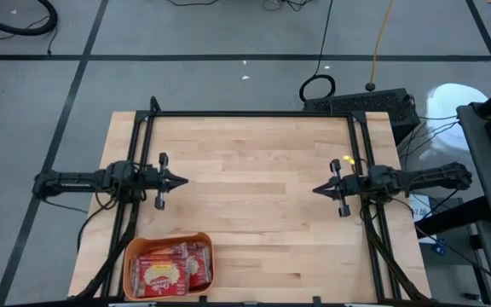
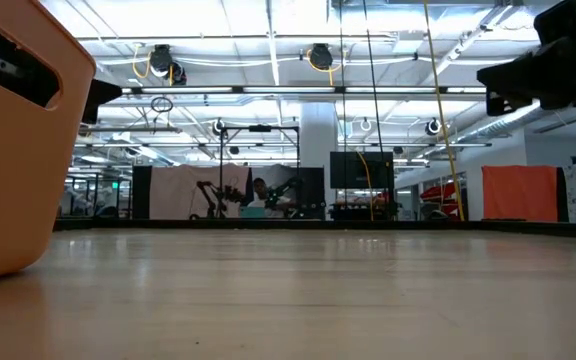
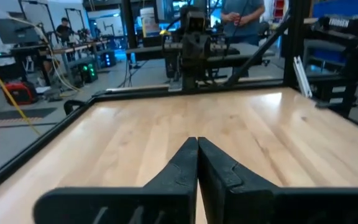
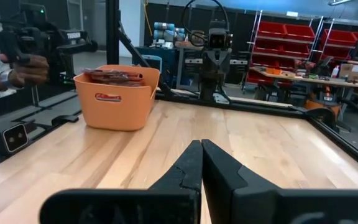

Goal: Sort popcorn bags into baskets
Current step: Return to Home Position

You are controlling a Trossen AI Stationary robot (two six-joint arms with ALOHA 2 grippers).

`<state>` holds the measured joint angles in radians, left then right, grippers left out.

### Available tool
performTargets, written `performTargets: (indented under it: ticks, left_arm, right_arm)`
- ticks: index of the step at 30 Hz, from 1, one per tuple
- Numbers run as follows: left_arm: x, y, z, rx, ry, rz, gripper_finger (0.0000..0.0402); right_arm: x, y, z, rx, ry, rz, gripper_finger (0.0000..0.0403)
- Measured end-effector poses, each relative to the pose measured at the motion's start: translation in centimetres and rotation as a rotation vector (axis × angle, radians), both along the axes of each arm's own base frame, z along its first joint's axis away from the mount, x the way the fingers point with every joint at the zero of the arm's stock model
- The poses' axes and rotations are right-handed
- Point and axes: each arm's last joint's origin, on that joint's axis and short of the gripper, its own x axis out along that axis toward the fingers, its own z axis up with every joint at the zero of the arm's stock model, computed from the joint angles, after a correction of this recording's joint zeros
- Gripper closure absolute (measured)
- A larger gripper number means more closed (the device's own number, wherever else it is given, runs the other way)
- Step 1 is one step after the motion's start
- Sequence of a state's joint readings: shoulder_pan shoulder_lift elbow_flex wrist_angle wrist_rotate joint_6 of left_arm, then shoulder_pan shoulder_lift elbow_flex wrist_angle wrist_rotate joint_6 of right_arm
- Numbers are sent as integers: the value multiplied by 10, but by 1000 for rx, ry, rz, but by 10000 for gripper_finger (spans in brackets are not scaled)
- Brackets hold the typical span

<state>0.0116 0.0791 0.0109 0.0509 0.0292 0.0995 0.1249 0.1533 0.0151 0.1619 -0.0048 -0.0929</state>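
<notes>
Popcorn bags: every one I can see lies piled in the orange basket; none shows loose on the wood.
Orange basket, position: on the corner of the surface on my left arm's side, well apart from both arms.
Handling, bags (judged): light, flat and soft. The glossy film is likely slippery and noisy, and the contents crush under a hard squeeze.
Where to take hold (judged): across a sealed short edge, pinching the thin side lightly. The top packet overlaps its neighbours, so an edge that stands free is best.
Handling, basket (judged): stiff plastic with low walls and a slot under the rim. It is light enough to slide on smooth wood if nudged.
Left fingers: pressed tip to tip, holding nothing, above the left side of the surface and pointing toward its middle.
Right fingers: likewise closed and empty, above the right side, facing the left ones.
Surface: pale wooden planks, smooth with a faint sheen, edged by a black frame.
Room: a grey floor with dark tape lines and cables, and a bright workshop hall. A person stands beyond the far arm, and a hand shows off the surface, near the basket's side.
</notes>
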Motion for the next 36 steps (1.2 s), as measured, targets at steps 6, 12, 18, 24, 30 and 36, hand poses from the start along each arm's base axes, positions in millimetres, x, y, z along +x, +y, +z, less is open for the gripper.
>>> performTargets:
  ticks: [6,12,18,24,30,36]
  left_arm:
    - [-3,0,1,27,-16,6,393]
    - [-3,1,1,30,-17,14,393]
    - [-4,1,1,48,-17,22,395]
    - [-3,1,1,44,-15,24,389]
    - [-3,1,0,52,-13,31,397]
    - [-3,1,0,32,-13,31,392]
  right_arm:
    - [-8,-1,1,0,-29,1,403]
    - [-10,-1,2,-35,-45,-2,403]
    - [-10,-1,0,-34,-27,-7,403]
    - [-10,-3,0,-14,-20,-42,403]
    - [-9,-4,0,-19,-28,-50,403]
    - [-9,-4,0,-20,-29,-51,403]
